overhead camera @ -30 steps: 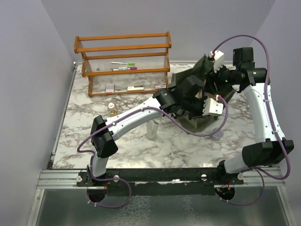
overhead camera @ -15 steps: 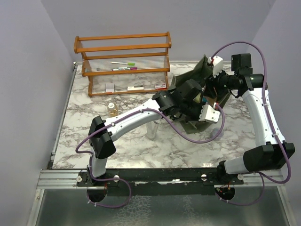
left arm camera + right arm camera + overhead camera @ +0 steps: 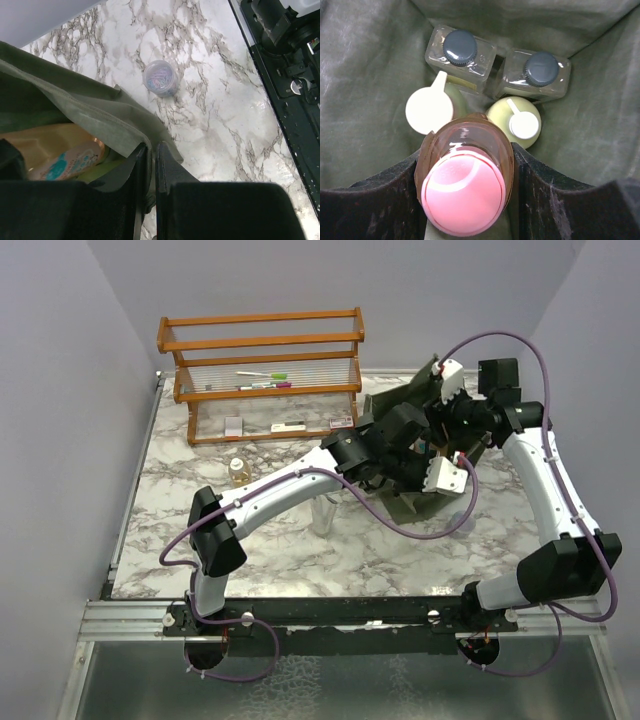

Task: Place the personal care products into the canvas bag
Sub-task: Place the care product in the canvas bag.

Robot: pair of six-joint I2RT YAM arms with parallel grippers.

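The canvas bag (image 3: 408, 398) stands open at the back right of the marble table. My left gripper (image 3: 152, 157) is shut on the bag's near fabric edge (image 3: 100, 122); an amber bottle with a teal label (image 3: 62, 157) lies inside. My right gripper (image 3: 465, 167) is down in the bag, shut on an upright amber bottle with a pink cap (image 3: 464, 192). Under it stand two black-capped bottles (image 3: 461, 48) (image 3: 540, 69) and two pale green bottles with white caps (image 3: 431, 109) (image 3: 520, 122). A beige bottle (image 3: 238, 472) stands on the table to the left.
An orange wooden rack (image 3: 260, 340) with pens (image 3: 265, 380) and small boxes fills the back left. A small round lavender jar (image 3: 160, 77) sits on the marble beside the bag. A pale translucent item (image 3: 325, 515) stands under my left forearm.
My right arm has lowered the pink-capped bottle slightly in the bag. My left gripper has shifted slightly back with the bag edge, and the bag's sides stand more upright.
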